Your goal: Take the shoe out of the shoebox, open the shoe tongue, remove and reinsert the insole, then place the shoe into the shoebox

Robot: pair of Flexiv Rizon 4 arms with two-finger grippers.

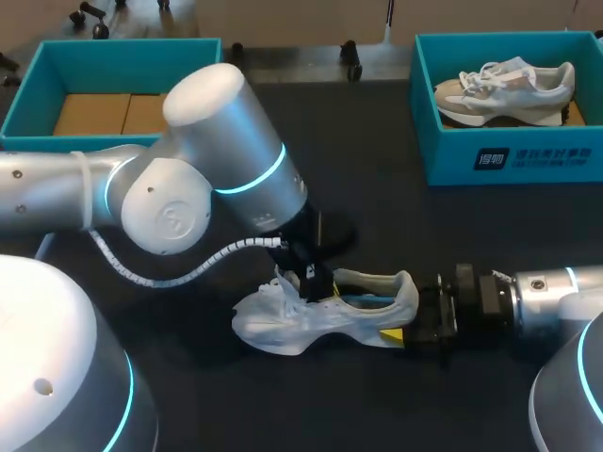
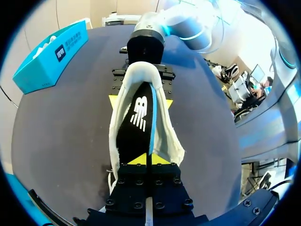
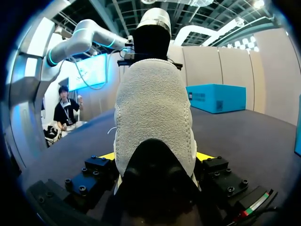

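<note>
Clamping the shoe (image 1: 311, 325) at its heel, your right claw (image 1: 410, 325) holds tight — just ahead, your left claw (image 2: 146, 160) pinches the insole (image 2: 134, 127).

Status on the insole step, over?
Left claw shut on insole, on edge inside shoe. Right claw shut on heel. Shoe on table; nothing in the way.

Insole print: a white logo mark stands on the black insole (image 2: 134, 129) inside the white shoe (image 2: 171, 141). You see it plainly from the left wrist, with no words or numbers beside it.
Shoebox label: the teal shoebox (image 1: 443, 165) at the table's far right carries a dark panel (image 1: 534, 158) with white characters on its front wall, too small for you to read.
Arm cap: the left arm (image 1: 226, 141) shows a round embossed emblem (image 1: 174, 221) with no legible letters.
</note>
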